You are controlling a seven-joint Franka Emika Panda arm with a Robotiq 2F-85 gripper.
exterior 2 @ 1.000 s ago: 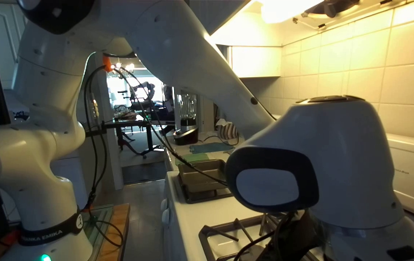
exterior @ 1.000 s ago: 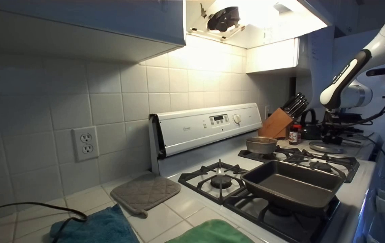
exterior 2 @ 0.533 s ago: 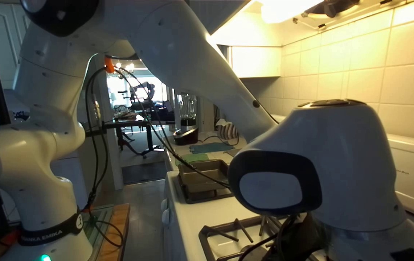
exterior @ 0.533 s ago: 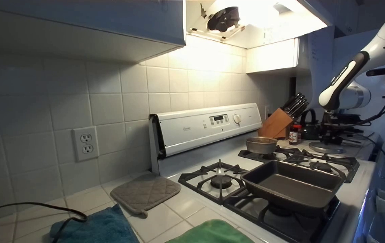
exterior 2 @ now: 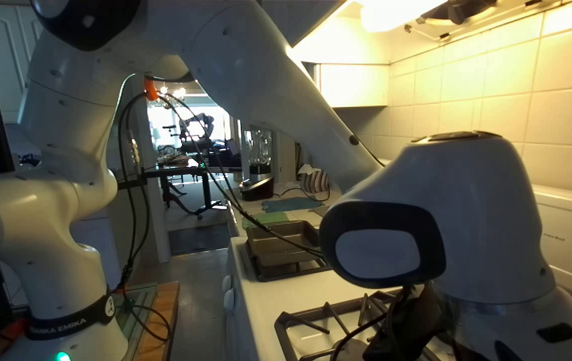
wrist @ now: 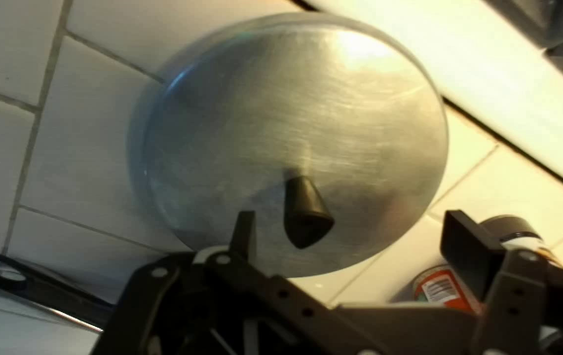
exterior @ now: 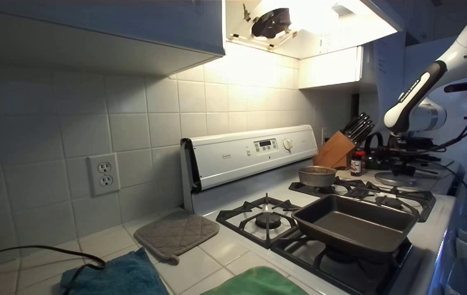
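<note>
In an exterior view the camera looks from the counter [exterior: 196, 262] along the stove [exterior: 253, 149] toward the arm [exterior: 421, 88]; in an exterior view it faces nearly opposite, the arm's housing [exterior 2: 481, 220] close by. Both exterior views share the baking pan [exterior: 356, 225]. The wrist view looks down, close over the lid [wrist: 281, 123].

The hood light [exterior 2: 398, 14] glares across nearby tiles [exterior 2: 461, 80], while the wrist view seems slightly blurred.

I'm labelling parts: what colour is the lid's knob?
The knob looks black, showing best in the wrist view.
</note>
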